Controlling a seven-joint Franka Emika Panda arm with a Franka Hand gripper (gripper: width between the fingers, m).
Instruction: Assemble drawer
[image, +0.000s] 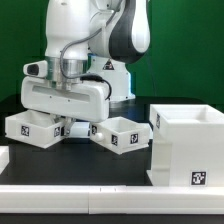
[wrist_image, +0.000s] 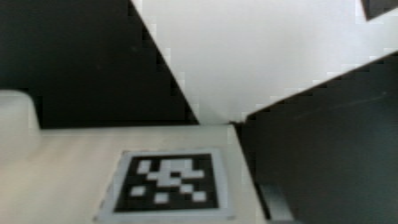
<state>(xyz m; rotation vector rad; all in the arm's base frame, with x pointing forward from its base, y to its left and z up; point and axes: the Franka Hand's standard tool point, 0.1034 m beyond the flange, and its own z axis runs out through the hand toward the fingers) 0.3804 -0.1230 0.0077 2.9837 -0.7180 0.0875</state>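
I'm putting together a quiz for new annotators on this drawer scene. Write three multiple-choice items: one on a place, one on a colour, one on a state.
1. In the exterior view, the box shell stands:
A) at the left
B) at the right
C) behind the arm

2. The table surface is:
A) black
B) green
C) white

3. The shallow trays are:
A) inside the shell
B) stacked on top of the shell
C) outside the shell

Answers:
1. B, it fills the exterior view's right.
2. A, black surface shows in front of the parts.
3. C, they lie beside the shell, below the arm.
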